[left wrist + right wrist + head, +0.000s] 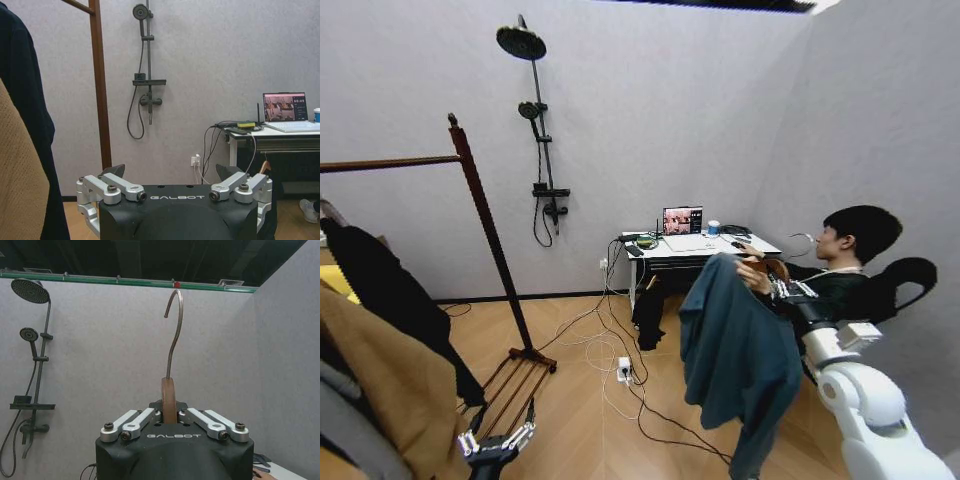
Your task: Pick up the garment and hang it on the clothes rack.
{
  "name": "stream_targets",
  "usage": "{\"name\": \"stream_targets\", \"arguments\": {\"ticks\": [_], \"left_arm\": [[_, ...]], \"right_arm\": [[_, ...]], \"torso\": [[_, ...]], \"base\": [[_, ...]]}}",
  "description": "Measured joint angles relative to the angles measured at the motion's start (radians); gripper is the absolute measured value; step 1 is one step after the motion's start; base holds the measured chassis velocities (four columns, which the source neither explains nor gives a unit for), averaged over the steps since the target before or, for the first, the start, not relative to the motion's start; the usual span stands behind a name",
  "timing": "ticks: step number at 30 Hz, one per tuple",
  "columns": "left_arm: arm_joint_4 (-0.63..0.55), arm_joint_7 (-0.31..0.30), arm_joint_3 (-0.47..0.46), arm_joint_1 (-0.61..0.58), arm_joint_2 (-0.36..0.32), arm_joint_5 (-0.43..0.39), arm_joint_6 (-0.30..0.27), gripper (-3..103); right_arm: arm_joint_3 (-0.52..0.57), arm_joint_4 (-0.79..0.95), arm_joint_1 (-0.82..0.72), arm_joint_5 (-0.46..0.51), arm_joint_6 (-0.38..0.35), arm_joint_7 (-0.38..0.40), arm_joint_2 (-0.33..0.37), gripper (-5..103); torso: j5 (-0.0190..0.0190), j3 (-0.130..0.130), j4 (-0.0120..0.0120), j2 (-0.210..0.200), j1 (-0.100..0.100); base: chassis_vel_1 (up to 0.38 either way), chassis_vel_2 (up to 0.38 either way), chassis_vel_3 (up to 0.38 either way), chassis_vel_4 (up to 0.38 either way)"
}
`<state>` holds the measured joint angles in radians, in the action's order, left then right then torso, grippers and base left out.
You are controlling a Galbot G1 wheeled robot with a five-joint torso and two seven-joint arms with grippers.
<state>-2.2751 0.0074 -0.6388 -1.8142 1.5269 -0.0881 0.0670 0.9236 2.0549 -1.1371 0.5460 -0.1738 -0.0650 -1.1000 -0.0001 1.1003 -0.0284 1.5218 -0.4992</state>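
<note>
The clothes rack (485,235) is seen at the left of the head view, its dark post leaning up to a knob and its bar running off to the left edge, with a black garment (395,300) and a tan coat (380,390) hanging near it. The teal-blue garment (740,360) is held up at the right of that view, well apart from the rack, draped from a wooden hanger (168,400) whose neck is between the closing jaws of the right gripper (168,412); the metal hook (175,330) stands upright and free above it. The left gripper (176,187) is held low near the rack's slatted base, its jaws spread wide and nothing between them. The pick-up is judged to be the step in hand and the carry to the rack to be still to come. For the next move, the hook would need to be brought across and raised above the bar, then lowered over a bare stretch of it beside the coats.
</note>
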Motion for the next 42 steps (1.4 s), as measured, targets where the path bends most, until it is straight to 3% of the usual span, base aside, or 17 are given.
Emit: {"name": "stream_targets", "arguments": {"ticks": [13, 18, 27, 42], "left_arm": [[0.0, 0.0, 0.0, 0.0, 0.0, 0.0, 0.0, 100], [0.0, 0.0, 0.0, 0.0, 0.0, 0.0, 0.0, 100], [0.0, 0.0, 0.0, 0.0, 0.0, 0.0, 0.0, 100], [0.0, 0.0, 0.0, 0.0, 0.0, 0.0, 0.0, 100]], "right_arm": [[0.037, 0.086, -0.113, 0.012, 0.035, 0.017, -0.045, 9], [0.051, 0.145, -0.209, 0.016, 0.099, -0.002, -0.122, 9], [0.06, 0.181, -0.244, 0.003, 0.163, -0.025, -0.148, 9], [0.042, 0.177, -0.255, -0.033, 0.167, -0.046, -0.186, 9]], "torso": [[0.0001, 0.0, -0.0003, 0.0, 0.0], [0.0002, 0.0, -0.0004, 0.0, 0.0], [0.0, 0.0, -0.0002, 0.0, 0.0], [0.0002, 0.0, -0.0002, 0.0, 0.0]], "base": [[0.0, 0.0, 0.0, 0.0], [0.0, 0.0, 0.0, 0.0], [0.0, 0.0, 0.0, 0.0], [-0.005, 0.008, 0.006, -0.008]]}}
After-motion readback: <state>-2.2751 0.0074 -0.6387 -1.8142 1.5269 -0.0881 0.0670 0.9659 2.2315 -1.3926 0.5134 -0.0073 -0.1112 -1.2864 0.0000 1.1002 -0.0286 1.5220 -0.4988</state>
